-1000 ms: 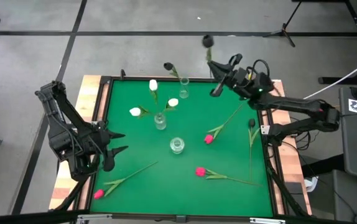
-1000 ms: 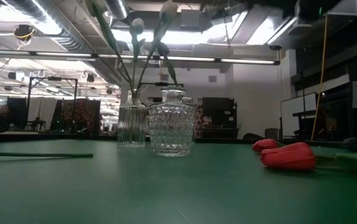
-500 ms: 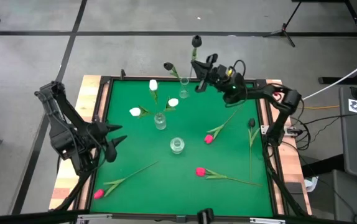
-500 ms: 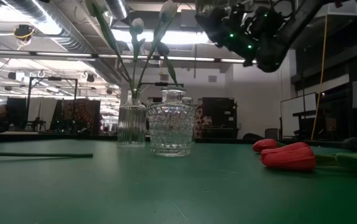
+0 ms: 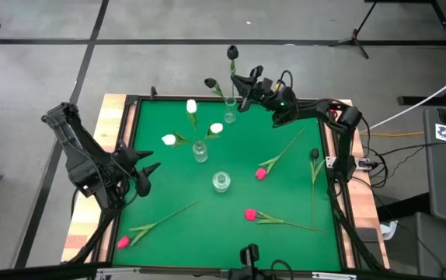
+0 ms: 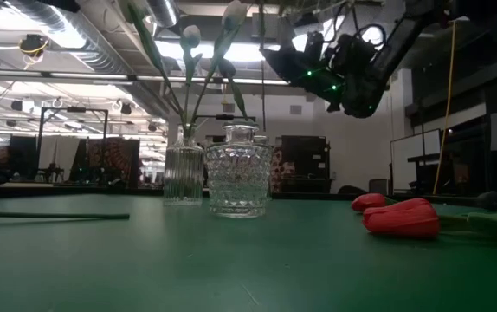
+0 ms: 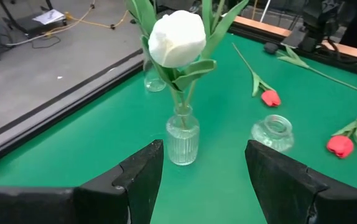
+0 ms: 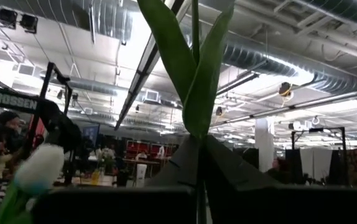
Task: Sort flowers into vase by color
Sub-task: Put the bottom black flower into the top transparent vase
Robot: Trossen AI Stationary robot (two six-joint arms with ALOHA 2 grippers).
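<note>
My right gripper [image 5: 242, 87] is high over the table's far edge, shut on a black tulip [image 5: 232, 52], just right of the far glass vase [image 5: 229, 110]. That vase holds one black tulip [image 5: 210, 82]. The middle vase [image 5: 200, 151] holds white tulips [image 7: 177, 37]. The near jar [image 5: 221, 181] has none in it. Three pink-red tulips [image 5: 260, 173] [image 5: 249, 214] [image 5: 122, 243] and one black tulip [image 5: 315, 154] lie flat on the green mat. My left gripper [image 5: 150, 176] is open near the table's left edge, its fingers pointing at the middle vase [image 7: 183, 134]. My right gripper pinches the black tulip's stem [image 8: 197, 163] between its two fingers, below the pair of leaves [image 8: 194, 74]. The fingers come roughly level from the table's right and lie across the stem. The tulip is lifted clear and stands about upright, head [image 5: 232, 52] above the fingers.
The mat is bounded by a raised dark frame [image 5: 134, 109] on a wooden table. The loose tulips' long stems [image 5: 289, 225] cross the mat's right and near parts. The vases stand in a triangle, one at the mat's far edge. In the low view, red tulip heads [image 6: 400, 217] lie close by.
My right gripper has carried the black tulip toward the table's left along the far edge, from a little right of the far vase to just beside it. The tulip stays upright in the shut fingers. The left arm has moved a little toward the far edge and turned.
</note>
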